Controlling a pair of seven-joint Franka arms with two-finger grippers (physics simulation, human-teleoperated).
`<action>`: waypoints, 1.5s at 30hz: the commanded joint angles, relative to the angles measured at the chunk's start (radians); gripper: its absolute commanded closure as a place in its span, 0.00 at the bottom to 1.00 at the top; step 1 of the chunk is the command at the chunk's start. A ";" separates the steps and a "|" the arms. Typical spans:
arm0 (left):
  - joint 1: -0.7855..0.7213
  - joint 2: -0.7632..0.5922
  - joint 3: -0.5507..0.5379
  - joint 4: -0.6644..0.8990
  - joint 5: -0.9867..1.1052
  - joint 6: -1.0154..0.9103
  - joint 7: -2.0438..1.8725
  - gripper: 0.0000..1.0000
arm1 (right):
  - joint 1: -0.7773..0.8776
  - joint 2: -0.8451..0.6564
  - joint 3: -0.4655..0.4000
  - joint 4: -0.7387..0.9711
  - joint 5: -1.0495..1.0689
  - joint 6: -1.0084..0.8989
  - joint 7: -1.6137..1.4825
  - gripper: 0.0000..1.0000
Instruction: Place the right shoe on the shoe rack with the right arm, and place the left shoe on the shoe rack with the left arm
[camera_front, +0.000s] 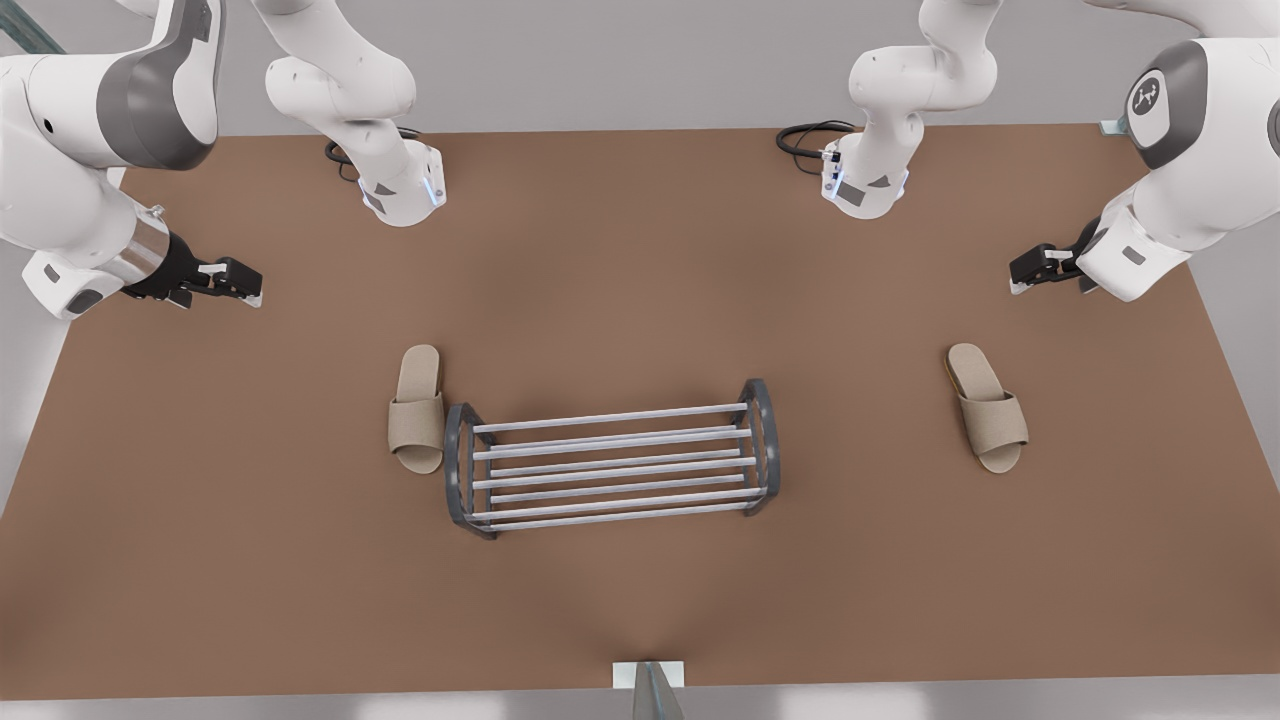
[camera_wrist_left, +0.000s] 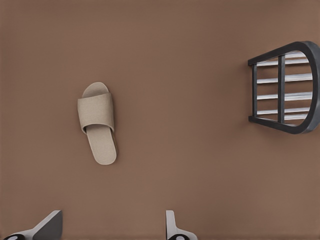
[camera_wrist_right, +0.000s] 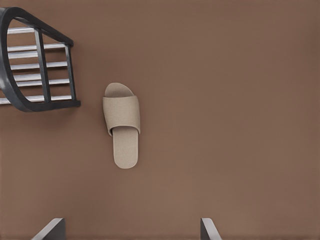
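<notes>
Currently both slippers lie flat on the table (camera_front: 640, 250): right shoe (camera_front: 417, 408) beside the shoe rack (camera_front: 612, 460), left shoe (camera_front: 988, 405) well apart, frame right. Left gripper (camera_front: 1030, 272) and right gripper (camera_front: 240, 283) hover with fingers spread, empty.

I see bare table (camera_front: 640, 260) on every side of the left shoe (camera_front: 985, 405). The right shoe (camera_front: 417, 408) lies just beside the shoe rack (camera_front: 612, 458) end frame, so that flank is tight and its other sides are free.

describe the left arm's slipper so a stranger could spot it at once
Find the rack in the middle of the brown table. The left shoe lies well clear of it on the front view's right, near the left gripper. The right shoe lies by the rack's other end, near the right gripper.
</notes>
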 joint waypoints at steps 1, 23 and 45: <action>-0.171 0.143 -0.021 0.079 -0.003 0.187 -0.103 0.00 | -0.133 0.314 0.113 0.118 -0.028 0.357 -0.014 0.00; -0.436 0.089 0.226 -0.712 1.063 1.330 -2.667 0.00 | -0.885 0.278 0.819 -0.537 -0.599 1.474 -1.892 0.00; -0.442 0.204 0.402 -1.004 2.140 0.969 -3.559 0.00 | -0.992 0.380 0.805 -0.813 -2.055 1.769 -2.552 0.00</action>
